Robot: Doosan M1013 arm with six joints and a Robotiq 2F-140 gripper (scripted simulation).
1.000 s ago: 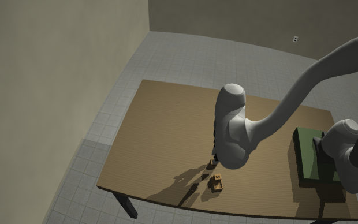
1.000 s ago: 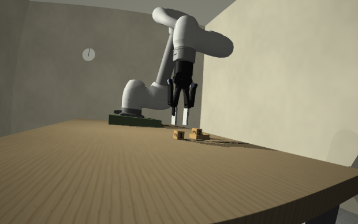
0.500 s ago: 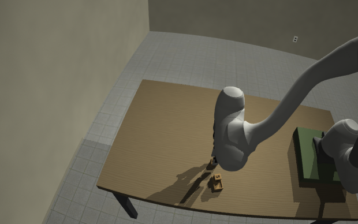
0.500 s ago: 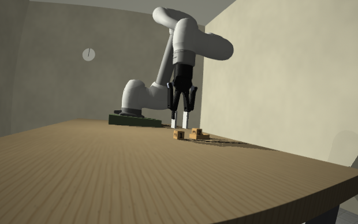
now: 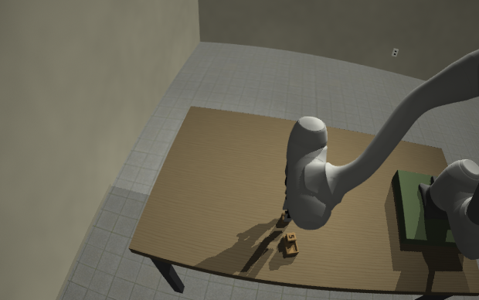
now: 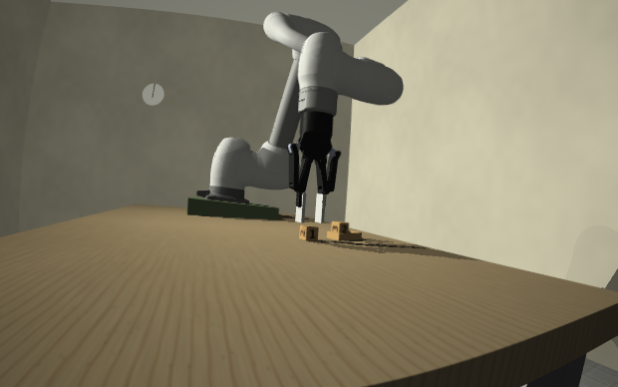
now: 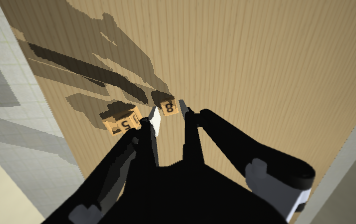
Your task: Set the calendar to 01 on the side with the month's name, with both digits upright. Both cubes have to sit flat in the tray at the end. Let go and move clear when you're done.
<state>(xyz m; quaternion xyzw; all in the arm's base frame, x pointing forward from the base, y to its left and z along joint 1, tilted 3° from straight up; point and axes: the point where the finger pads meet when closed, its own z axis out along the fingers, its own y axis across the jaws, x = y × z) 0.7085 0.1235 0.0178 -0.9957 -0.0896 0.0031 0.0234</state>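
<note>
Two cubes, one loose [image 6: 308, 233] [image 7: 169, 107], one in the tray [image 5: 292, 252] [image 6: 355, 235]; one gripper [image 6: 310, 208] [image 7: 169, 109], partly open, empty.

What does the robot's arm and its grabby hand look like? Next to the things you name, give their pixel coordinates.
The arm [image 5: 309, 170] [image 6: 319, 60] is pale grey and smooth, with fat rounded joints like bent pipes. The gripper [image 6: 310, 208] [image 7: 169, 109] is mostly black, with two thin, jointed fingers that end in flat, whitish tips. I can't see any cables or make out any writing on them.
</note>
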